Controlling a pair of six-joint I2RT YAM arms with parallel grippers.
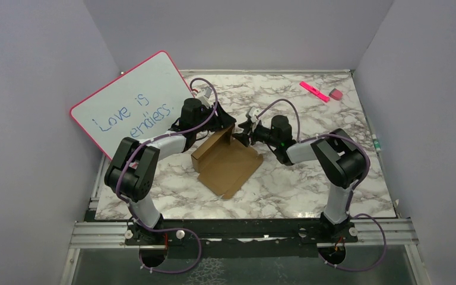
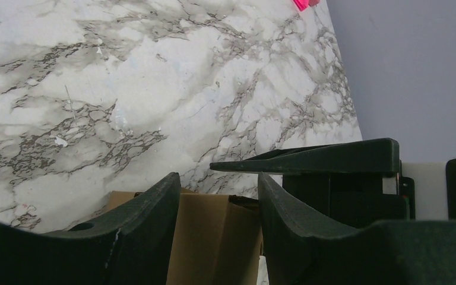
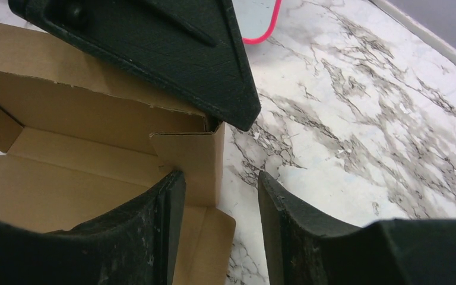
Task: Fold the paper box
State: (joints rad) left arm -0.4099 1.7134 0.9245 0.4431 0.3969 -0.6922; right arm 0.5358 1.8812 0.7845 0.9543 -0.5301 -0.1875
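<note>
The paper box (image 1: pixel 228 163) is brown cardboard, part folded, lying open in the middle of the table with its far wall raised. My left gripper (image 1: pixel 225 122) is at that wall's far right corner. In the left wrist view its jaws (image 2: pixel 218 181) stand apart, straddling the cardboard corner (image 2: pixel 214 237). My right gripper (image 1: pixel 241 132) faces it from the right. In the right wrist view it (image 3: pixel 219 175) is open, and the short upright side flap (image 3: pixel 193 160) touches only its left finger. The left gripper's black finger (image 3: pixel 172 53) lies over the wall's top edge.
A pink-framed whiteboard (image 1: pixel 132 101) leans at the back left, close behind the left arm. A pink marker (image 1: pixel 314 91) and a small eraser (image 1: pixel 335 94) lie at the back right. Grey walls close in three sides of the marble table (image 1: pixel 309 178).
</note>
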